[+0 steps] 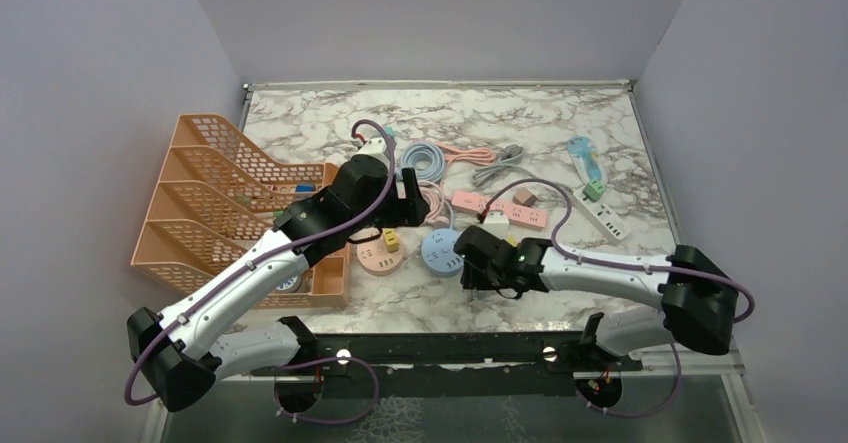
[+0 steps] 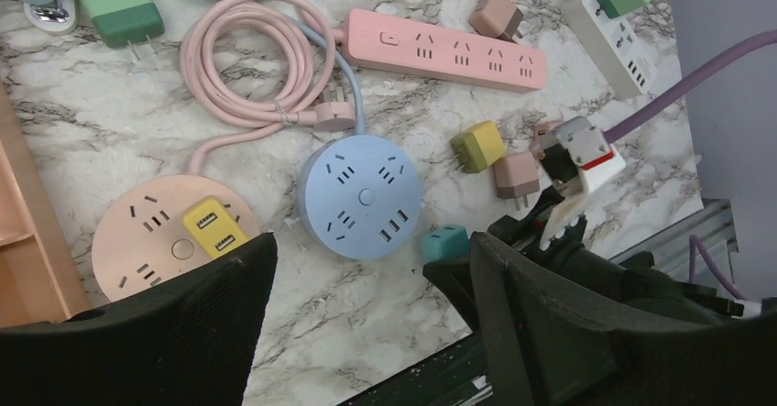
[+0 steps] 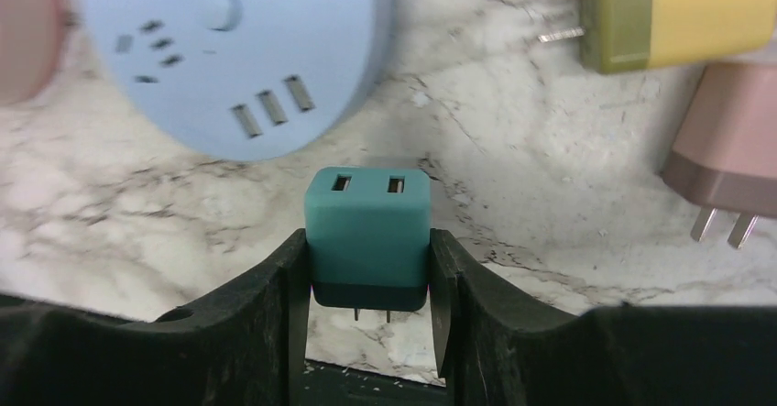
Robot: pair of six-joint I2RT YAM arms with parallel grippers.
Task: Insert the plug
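Right claw (image 3: 367, 246) grips teal plug (image 3: 367, 215); marble tabletop (image 3: 550, 140), lilac walls (image 1: 100, 83).

The right gripper (image 3: 368, 243) pinches the teal plug (image 3: 367, 223); round blue socket hub (image 3: 220, 49) at eleven o'clock, yellow plug (image 3: 687, 16) at two.

Teal plug (image 3: 368, 236), light-blue round socket (image 3: 229, 49), grey-veined white marble table (image 3: 522, 140)

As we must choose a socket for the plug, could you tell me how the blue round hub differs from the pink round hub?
The blue hub has all its sockets free; the pink hub holds a yellow adapter. The blue hub lies nearer the teal plug than the pink hub. Both are round and lie flat on the marble table.
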